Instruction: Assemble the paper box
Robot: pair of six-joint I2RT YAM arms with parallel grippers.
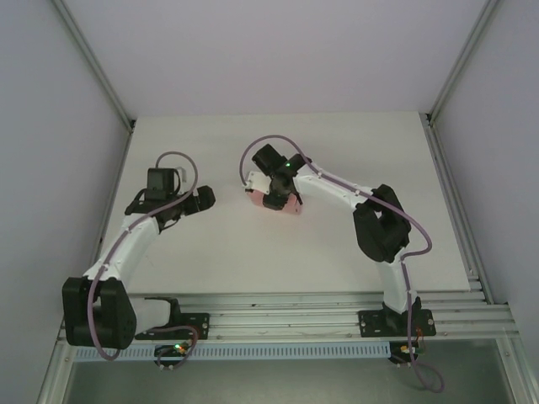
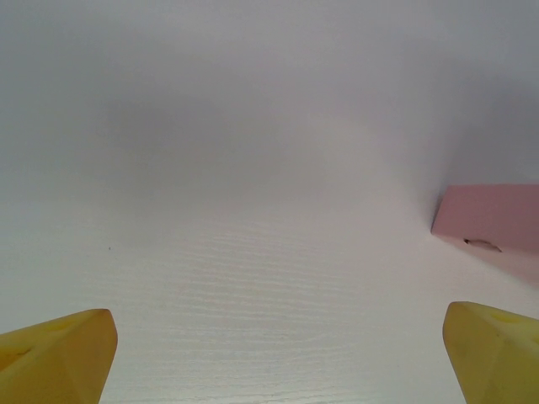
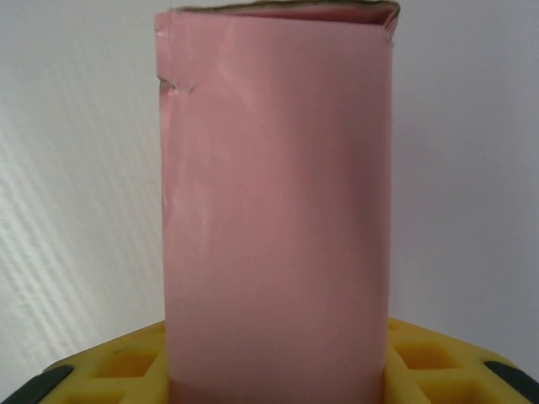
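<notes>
The paper box [image 1: 292,208] at mid-tabletop is largely covered by the right gripper [image 1: 274,200], and its near end, probably gripped, is cropped by the right wrist view's lower edge.

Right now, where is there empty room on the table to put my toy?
The table is bare in the near middle, from the metal rail up to the paper box. The far strip along the back wall is bare too. It is crowded in the centre, where the right gripper holds the box and the open left gripper sits beside it.
</notes>
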